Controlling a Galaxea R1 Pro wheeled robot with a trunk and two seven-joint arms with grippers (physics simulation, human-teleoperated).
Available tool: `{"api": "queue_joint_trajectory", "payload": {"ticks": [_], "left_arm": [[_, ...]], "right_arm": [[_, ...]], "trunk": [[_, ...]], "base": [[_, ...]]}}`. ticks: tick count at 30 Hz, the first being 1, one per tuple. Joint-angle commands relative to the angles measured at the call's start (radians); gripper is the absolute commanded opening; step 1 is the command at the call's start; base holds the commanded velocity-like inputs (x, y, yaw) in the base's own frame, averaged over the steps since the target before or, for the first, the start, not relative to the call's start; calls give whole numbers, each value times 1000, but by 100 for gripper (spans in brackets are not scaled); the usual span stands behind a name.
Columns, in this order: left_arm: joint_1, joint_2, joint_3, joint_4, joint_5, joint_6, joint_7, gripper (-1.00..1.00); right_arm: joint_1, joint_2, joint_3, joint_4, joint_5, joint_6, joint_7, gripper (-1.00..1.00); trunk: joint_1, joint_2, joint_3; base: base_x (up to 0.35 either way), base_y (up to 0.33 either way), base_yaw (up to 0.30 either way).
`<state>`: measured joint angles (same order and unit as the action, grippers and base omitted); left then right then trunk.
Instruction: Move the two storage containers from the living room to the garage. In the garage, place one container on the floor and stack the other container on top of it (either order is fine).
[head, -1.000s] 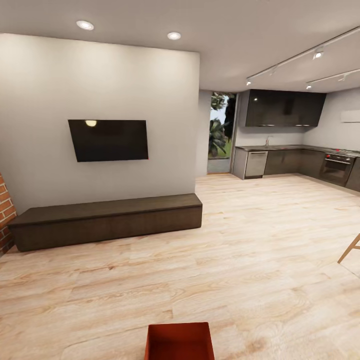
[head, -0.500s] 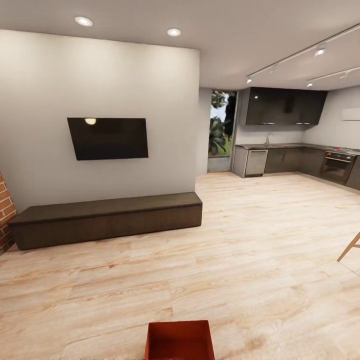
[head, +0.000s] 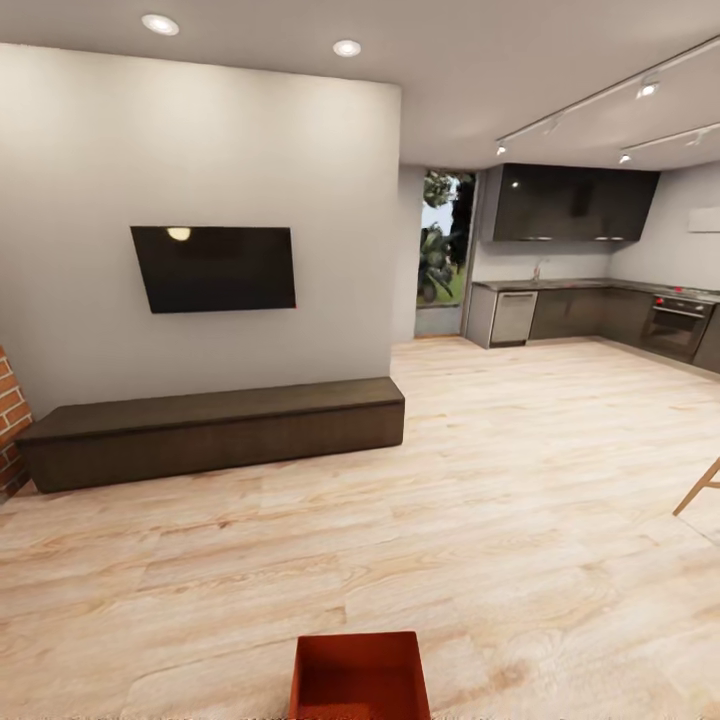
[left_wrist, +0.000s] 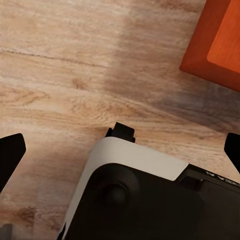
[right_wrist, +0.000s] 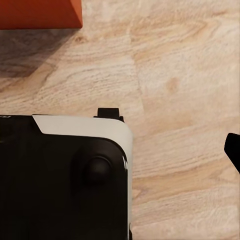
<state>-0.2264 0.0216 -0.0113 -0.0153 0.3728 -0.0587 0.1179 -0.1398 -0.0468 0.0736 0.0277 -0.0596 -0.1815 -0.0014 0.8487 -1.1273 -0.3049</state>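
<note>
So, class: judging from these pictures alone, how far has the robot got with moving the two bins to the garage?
Nothing looks done yet. One orange-red open-top storage container sits on the pale wood-plank floor of the living room, near the long dark-brown cabinet. Neither arm holds it. Left to do: carry both containers to the garage and stack them.

Orange-red container (right_wrist: 37, 12) corner on pale wood-plank floor (right_wrist: 180, 65), beyond black-and-white robot base (right_wrist: 65, 175).
</note>
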Motion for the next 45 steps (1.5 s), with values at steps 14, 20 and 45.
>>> {"api": "queue_joint_trajectory", "payload": {"ticks": [14,20,45], "left_arm": [[-1,0,-2,1,4,-3,2,100],[-1,0,0,1,5,-3,2,100],[-1,-3,6,2,7,-3,2,100]], "right_arm": [[-1,-1,6,3,-6,-4,0,100],[-1,-1,5,3,-6,-5,0,100],[-1,-1,6,3,-6,-10,0,100]], "trunk": [[0,-1,-24],[0,-1,-33],[0,-1,-73]], "base": [[0,0,0],[0,0,0],[0,0,0]]}}
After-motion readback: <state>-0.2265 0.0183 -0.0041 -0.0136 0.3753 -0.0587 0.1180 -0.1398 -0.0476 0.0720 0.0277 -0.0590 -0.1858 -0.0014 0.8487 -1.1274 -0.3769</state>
